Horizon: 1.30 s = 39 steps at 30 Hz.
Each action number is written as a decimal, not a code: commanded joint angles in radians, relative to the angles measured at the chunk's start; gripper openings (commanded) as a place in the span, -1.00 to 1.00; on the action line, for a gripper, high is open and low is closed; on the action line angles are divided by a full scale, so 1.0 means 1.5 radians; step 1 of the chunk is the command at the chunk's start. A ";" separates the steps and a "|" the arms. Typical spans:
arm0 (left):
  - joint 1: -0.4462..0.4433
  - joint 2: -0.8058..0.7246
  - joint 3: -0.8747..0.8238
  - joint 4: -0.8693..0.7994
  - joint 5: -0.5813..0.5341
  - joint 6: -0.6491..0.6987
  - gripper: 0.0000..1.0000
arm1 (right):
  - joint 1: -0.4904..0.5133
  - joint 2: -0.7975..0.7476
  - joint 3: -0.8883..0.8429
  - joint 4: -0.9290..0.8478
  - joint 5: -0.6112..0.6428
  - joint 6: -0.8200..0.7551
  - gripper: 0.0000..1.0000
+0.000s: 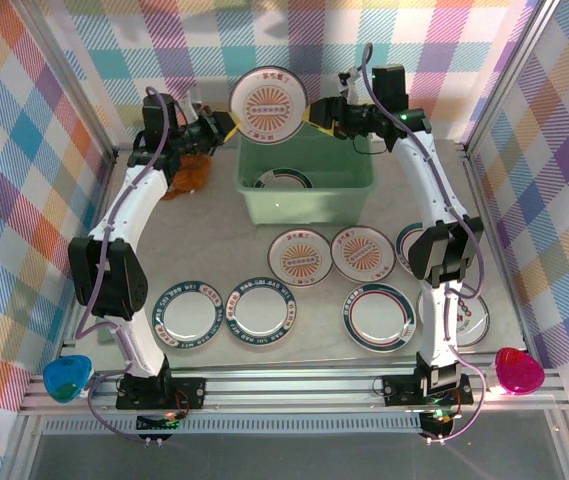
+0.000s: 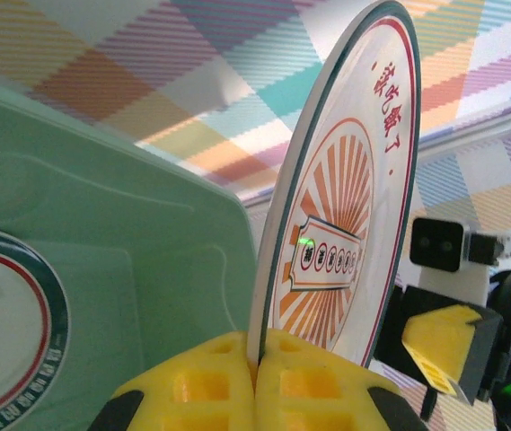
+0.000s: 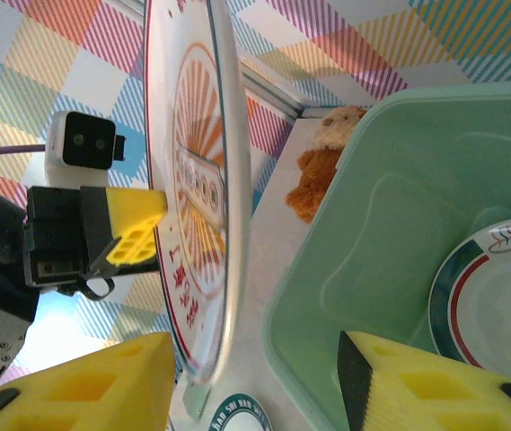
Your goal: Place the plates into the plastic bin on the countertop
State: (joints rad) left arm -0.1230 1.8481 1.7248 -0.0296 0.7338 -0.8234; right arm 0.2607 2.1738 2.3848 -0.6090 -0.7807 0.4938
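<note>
Nine plates (image 1: pixel 267 307) in all: seven on the countertop (image 1: pixel 321 310) (two half hidden behind the right arm (image 1: pixel 442 215)), one inside the single plastic bin (image 1: pixel 309 205), one held up in the air. One brown plush toy (image 1: pixel 189 175); two arms.

Enclosure is bounded on three sides by plaid walls: the back wall (image 1: pixel 164 40), left wall (image 1: pixel 9 170) and right wall (image 1: pixel 564 190) all carry the same diagonal check in pastel orange, blue, purple, green and yellow on white. The surface (image 1: pixel 214 225) is flat, light grey and faintly marbled, framed by aluminium rails, with a slanting post (image 1: pixel 76 88) in each rear corner and a double rail (image 1: pixel 294 385) along the near edge. Lighting is bright and even, casting only soft shadows; a darker grey strip (image 1: pixel 294 455) lies below the near rail.
</note>
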 commanded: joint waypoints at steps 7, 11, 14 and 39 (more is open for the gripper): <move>-0.029 0.002 0.028 0.048 -0.004 -0.009 -1.00 | -0.005 0.029 0.021 0.097 -0.001 0.059 -0.21; -0.037 -0.006 0.029 0.012 -0.032 0.019 -1.00 | -0.005 0.032 0.015 0.105 0.018 0.072 -0.41; -0.041 -0.015 0.031 -0.028 -0.063 0.050 -1.00 | -0.005 0.031 0.009 0.107 0.024 0.071 -0.49; -0.062 -0.004 0.098 -0.194 -0.167 0.192 0.27 | -0.006 0.053 0.008 0.072 0.061 0.094 -1.00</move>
State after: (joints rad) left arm -0.2081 1.8576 1.8339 -0.2501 0.5320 -0.6033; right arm 0.2554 2.2360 2.3852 -0.5179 -0.6964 0.5991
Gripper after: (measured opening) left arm 0.607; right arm 0.083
